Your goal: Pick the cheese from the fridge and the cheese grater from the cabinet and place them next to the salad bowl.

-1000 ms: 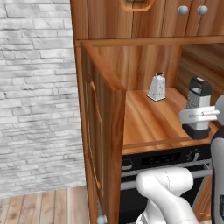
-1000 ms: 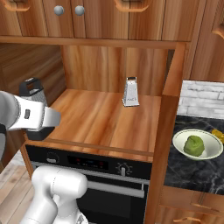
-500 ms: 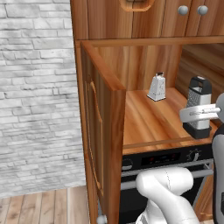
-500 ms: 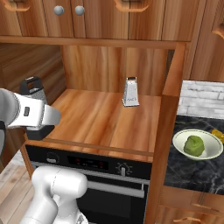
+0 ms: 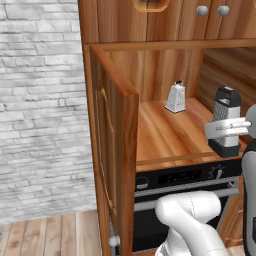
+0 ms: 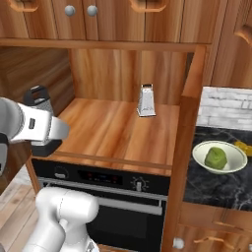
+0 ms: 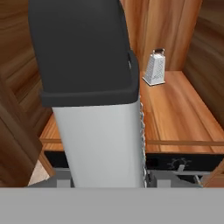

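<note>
— Where's the arm?
— Forearm level at the cabinet (image 5: 112,150) shelf front, hand at the boxy dark grater (image 5: 226,122). In the hand view that grater's black top looms right before the camera.
— Holding it?
— Yes; the fingers are closed on it.
— The cheese grater?
— The pale cheese grater (image 6: 146,101) stands upright at the shelf's back, about one o'clock from the hand. The salad bowl (image 6: 219,157) is at three o'clock on the dark counter (image 6: 211,184).
</note>
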You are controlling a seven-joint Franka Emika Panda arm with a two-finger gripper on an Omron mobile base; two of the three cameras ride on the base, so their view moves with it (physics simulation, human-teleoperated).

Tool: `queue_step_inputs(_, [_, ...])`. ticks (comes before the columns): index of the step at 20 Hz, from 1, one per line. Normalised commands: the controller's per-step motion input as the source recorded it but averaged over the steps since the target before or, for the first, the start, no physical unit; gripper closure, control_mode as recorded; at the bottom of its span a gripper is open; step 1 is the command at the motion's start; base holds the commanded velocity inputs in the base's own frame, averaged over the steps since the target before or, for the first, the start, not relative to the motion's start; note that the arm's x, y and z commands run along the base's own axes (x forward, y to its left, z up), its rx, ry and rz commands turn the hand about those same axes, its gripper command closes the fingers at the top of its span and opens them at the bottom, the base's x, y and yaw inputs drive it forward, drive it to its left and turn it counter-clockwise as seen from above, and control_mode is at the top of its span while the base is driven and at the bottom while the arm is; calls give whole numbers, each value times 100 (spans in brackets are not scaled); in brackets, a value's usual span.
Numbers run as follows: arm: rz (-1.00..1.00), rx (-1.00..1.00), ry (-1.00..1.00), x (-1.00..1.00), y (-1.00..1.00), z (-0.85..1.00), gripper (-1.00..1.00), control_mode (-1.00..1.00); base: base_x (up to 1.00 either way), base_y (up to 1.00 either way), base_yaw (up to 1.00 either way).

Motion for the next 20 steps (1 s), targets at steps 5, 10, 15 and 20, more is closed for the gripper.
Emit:
queue_step_inputs(5, [0,0,0,0,0,0,100,100,-100,-12,-23])
queue_step_inputs(10, [0,0,0,0,0,0,100,100,-100,-1,-18])
queue_step_inputs(15, [0,0,0,0,0,0,100,100,-100,-5,-12])
queue_step_inputs(20, [0,0,0,0,0,0,100,100,-96,-57,-23])
